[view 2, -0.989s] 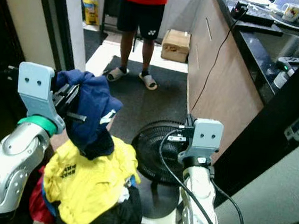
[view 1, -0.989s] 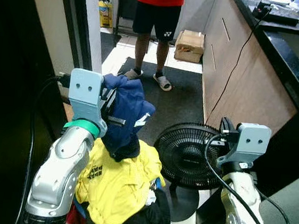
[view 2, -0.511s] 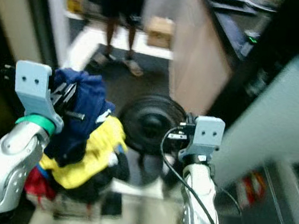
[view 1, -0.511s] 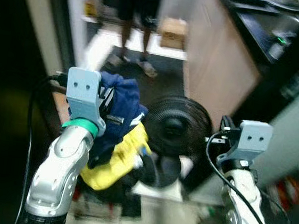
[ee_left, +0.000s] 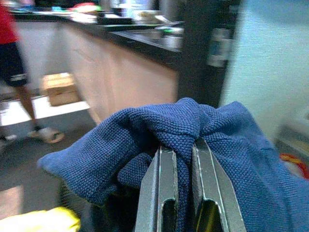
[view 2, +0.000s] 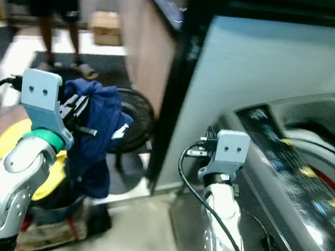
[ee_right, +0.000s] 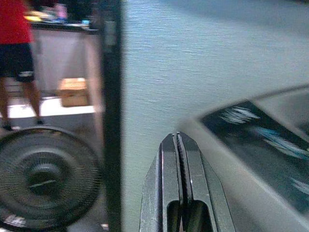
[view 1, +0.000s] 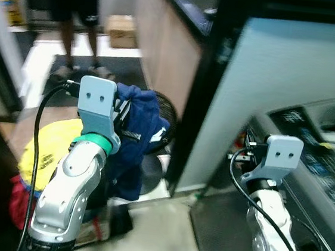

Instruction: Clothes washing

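A dark blue garment [view 1: 135, 135] hangs from my left gripper [ee_left: 182, 147], whose fingers are shut on a fold of the cloth at chest height on my left. Below and behind it stands a laundry basket with a yellow shirt [view 1: 38, 154] on top of other clothes. A washing machine [view 2: 295, 169] with a dark control panel and an open top stands at the right. My right gripper [ee_right: 179, 145] is shut with nothing in it, held up in front of the machine's front corner.
A black floor fan [view 1: 159, 115] stands behind the blue garment. A black post [view 1: 201, 87] and a pale wall panel rise between fan and washer. A person [view 1: 72, 7] in red shirt and dark shorts stands far back, beside a wooden counter and a cardboard box [view 1: 122, 31].
The camera has swung to the right: the washing machine has come into view and the basket has slid to the left. My left gripper still holds the blue garment.
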### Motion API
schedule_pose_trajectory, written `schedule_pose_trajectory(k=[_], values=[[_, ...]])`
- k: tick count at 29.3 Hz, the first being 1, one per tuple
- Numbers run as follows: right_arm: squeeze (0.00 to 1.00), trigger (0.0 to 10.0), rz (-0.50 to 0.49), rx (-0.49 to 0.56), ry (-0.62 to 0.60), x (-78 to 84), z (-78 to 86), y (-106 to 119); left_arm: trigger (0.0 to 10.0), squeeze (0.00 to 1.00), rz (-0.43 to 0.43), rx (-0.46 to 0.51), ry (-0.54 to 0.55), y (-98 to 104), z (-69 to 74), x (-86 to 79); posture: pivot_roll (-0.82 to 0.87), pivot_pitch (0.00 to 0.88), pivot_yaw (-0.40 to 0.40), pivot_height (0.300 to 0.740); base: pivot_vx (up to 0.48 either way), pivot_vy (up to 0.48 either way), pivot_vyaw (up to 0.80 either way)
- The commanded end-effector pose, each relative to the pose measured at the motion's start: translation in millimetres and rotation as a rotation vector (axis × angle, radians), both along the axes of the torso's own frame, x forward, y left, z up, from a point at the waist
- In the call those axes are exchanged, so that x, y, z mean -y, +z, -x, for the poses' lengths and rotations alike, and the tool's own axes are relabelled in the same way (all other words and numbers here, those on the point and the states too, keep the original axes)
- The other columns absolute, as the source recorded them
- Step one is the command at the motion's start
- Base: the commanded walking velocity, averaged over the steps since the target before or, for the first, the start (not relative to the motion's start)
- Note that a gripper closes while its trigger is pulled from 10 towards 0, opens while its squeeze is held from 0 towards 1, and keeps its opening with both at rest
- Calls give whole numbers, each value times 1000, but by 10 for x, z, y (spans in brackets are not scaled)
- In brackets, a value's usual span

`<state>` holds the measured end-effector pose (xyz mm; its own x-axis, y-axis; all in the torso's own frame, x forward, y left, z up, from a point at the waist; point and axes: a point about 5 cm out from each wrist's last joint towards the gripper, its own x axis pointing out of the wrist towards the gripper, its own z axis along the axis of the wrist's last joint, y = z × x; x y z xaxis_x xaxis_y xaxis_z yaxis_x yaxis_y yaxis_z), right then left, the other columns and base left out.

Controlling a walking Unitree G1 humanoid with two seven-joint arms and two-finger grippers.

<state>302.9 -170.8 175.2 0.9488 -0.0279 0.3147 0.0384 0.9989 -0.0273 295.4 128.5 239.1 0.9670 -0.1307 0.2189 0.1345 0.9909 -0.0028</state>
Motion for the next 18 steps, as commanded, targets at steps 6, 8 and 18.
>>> schedule_pose_trajectory(k=[6,8,18], values=[[0,10000,-26,-15,2,12,-4,-19,10000,0,-7,34,-4,67,0,10,76,12,7,740,0,0,-800],[0,10000,-37,-14,4,9,-9,-15,10000,0,-11,42,-1,84,-4,6,76,12,7,740,0,0,-800],[0,10000,-169,74,65,-107,-68,238,10000,0,-62,190,19,459,-54,-100,89,14,16,740,0,0,-800]])
